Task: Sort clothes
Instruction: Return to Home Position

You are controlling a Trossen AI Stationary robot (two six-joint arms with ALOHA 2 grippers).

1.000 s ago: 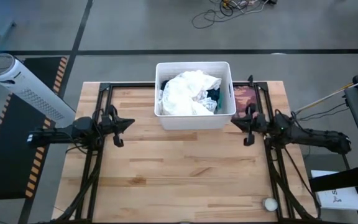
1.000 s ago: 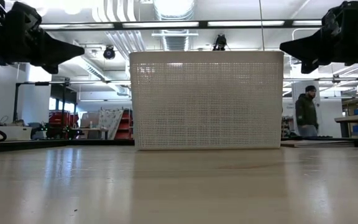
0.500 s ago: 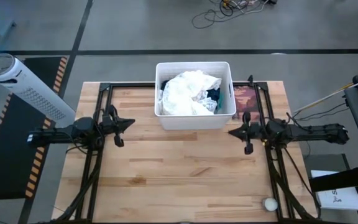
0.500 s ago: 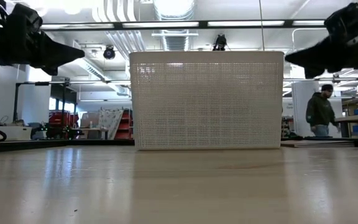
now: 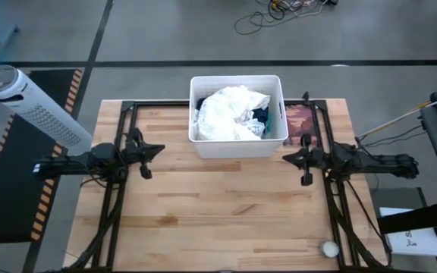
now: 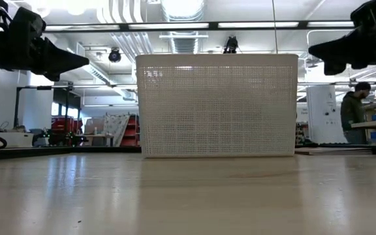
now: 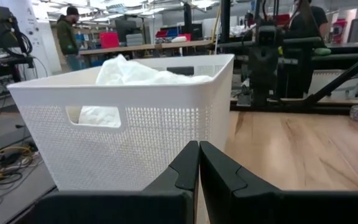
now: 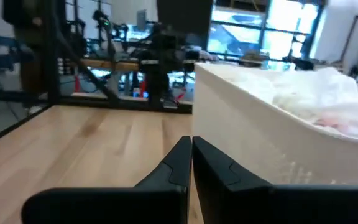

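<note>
Here's the white basket at the middle of the table's far edge, and the clothes are all inside it. A big crumpled white heap fills most of it. A bit of teal fabric and a dark piece are tucked against the wall on the right-edge side. The left gripper hangs above the wood by the left edge, fingers pressed together, holding nothing, pointing toward the basket. The right gripper mirrors it by the right edge, fingers likewise closed and empty, tip near the basket's near right corner. From table height the basket's perforated wall hides the clothes completely. A reddish patch marks the far right corner and a small round white object lies at the near right corner. A white perforated tower stands off the left edge, and a person stands in the room behind
</note>
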